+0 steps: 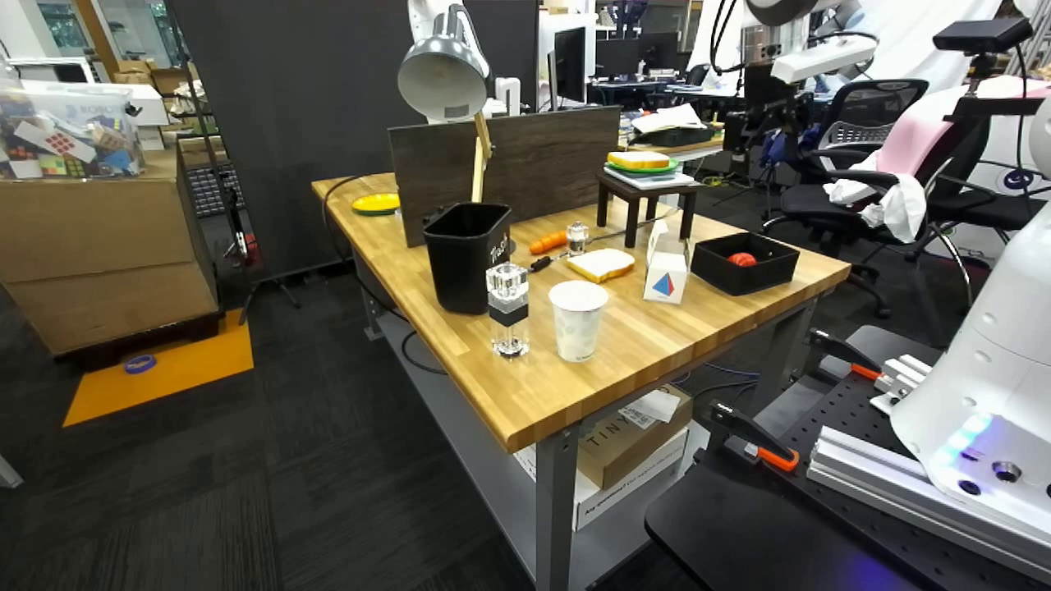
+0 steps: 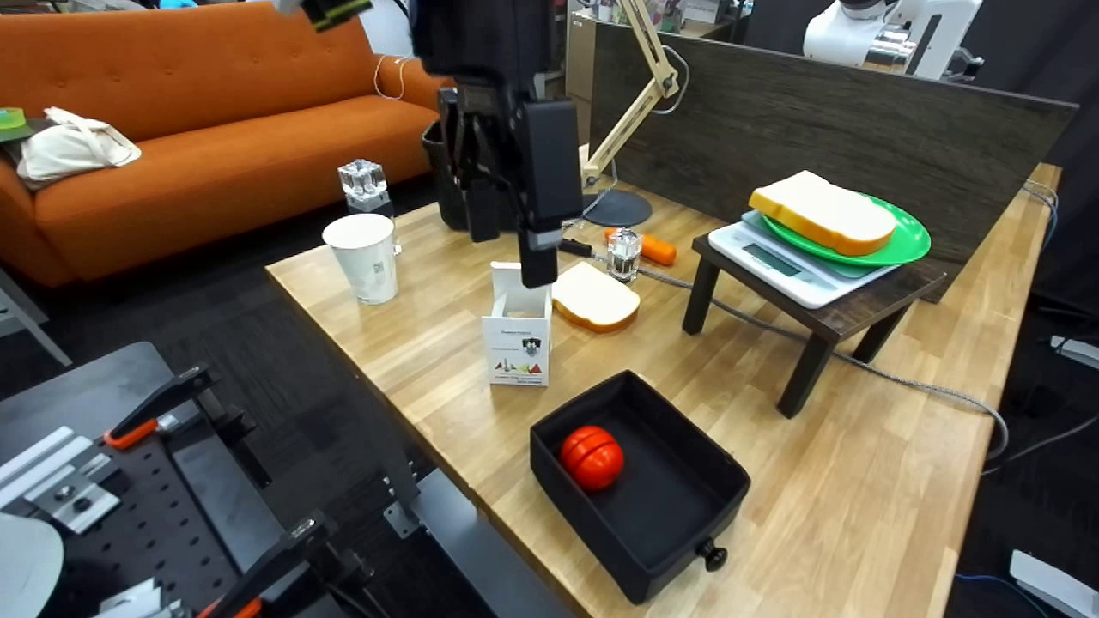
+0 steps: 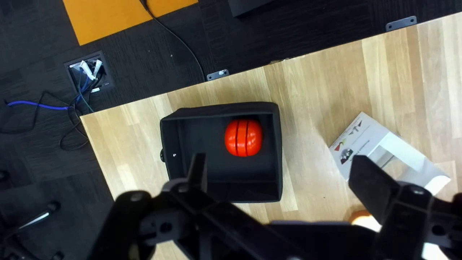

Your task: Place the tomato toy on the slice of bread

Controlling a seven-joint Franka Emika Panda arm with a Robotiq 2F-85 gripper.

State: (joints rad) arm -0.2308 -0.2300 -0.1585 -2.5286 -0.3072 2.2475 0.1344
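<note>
I see the tomato (image 3: 243, 138) in a black box (image 3: 221, 165), the tool (image 3: 283, 177) spread empty; grasping, then placing on bread (image 2: 595, 294), remain.

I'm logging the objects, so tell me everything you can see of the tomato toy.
The tomato toy is roundish, glossy and red-orange, apparently plastic, with two parallel dark grooves across it in the wrist view. Ungrasped, it sits on the floor of the open black tray, nearer the end opposite the knob. Whether it touches the tray's sides is unclear.
</note>
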